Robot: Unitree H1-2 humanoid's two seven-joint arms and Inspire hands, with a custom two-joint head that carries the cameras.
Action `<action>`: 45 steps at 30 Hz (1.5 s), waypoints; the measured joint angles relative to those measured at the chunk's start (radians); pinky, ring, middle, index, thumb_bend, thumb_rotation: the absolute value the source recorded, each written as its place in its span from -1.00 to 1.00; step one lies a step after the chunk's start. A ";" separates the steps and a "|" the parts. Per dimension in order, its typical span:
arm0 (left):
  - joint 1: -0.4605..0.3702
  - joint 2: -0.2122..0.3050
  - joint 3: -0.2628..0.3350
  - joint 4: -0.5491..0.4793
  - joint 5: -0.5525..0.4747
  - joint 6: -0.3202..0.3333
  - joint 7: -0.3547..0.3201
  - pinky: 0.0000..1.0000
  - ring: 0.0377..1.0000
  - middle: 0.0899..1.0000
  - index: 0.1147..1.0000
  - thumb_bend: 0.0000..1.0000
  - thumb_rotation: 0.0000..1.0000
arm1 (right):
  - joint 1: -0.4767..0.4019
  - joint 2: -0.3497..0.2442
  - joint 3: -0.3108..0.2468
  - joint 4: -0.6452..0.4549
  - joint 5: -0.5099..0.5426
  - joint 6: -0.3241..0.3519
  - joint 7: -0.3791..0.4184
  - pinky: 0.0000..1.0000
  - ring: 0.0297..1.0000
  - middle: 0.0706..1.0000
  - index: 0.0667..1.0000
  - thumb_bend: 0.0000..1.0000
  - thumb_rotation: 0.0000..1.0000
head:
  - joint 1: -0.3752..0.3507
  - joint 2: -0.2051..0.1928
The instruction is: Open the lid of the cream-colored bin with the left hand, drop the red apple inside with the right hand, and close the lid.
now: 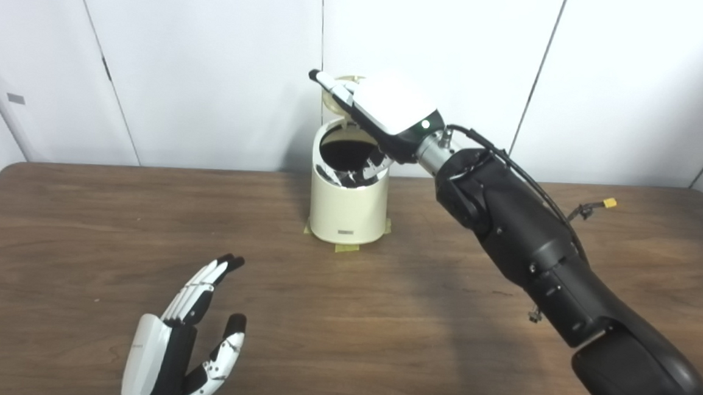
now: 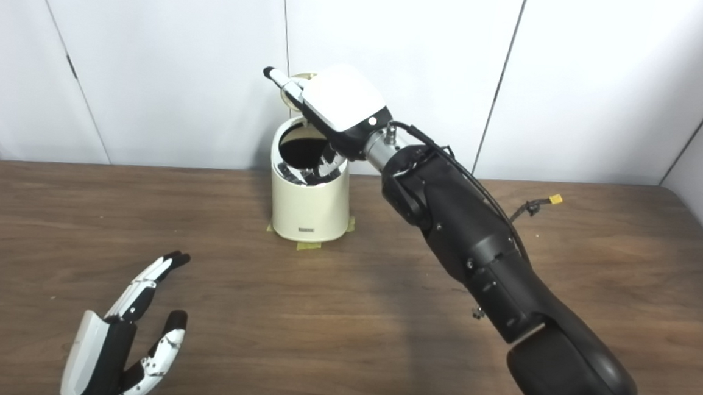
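My right hand [image 1: 387,111] covers most of the lid [image 1: 341,93] behind it and part of the bin [image 1: 346,206] mouth. The apple I cannot see; inside the bin is dark. My left hand [image 1: 180,346] is cut off at the wrist by the bottom edge.

One cream bin [image 1: 347,206] with one raised lid [image 1: 337,96]; two robot hands; one table [image 1: 380,321].
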 measured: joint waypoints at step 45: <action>-0.031 -0.001 0.006 0.023 -0.067 -0.008 0.006 0.70 0.77 0.73 0.65 -0.80 0.41 | 0.914 0.115 -0.361 -0.573 0.789 -0.145 -0.096 0.27 0.51 0.54 0.52 -0.57 0.07 | 0.011 -0.015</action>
